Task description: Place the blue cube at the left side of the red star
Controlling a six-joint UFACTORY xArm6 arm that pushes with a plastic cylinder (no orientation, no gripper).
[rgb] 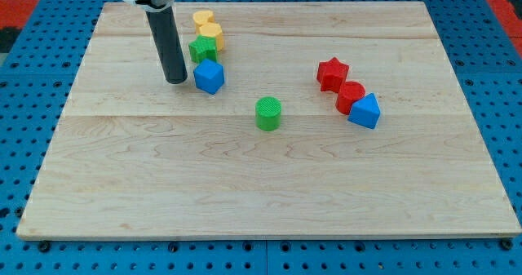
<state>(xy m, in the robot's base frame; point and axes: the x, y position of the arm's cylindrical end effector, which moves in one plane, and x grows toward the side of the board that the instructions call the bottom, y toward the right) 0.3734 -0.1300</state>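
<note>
Your tip (176, 80) rests just left of the blue cube (209, 77), gripping nothing. Behind the cube sit a green block (202, 49) and two yellow blocks (207, 28). Rightward: green cylinder (268, 113), red star (332, 74), red block (351, 97), blue block (364, 111), all on a wooden board (245, 185).

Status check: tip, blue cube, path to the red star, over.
My tip just left of blue cube. Red star far right. Green cylinder below the direct path.
</note>
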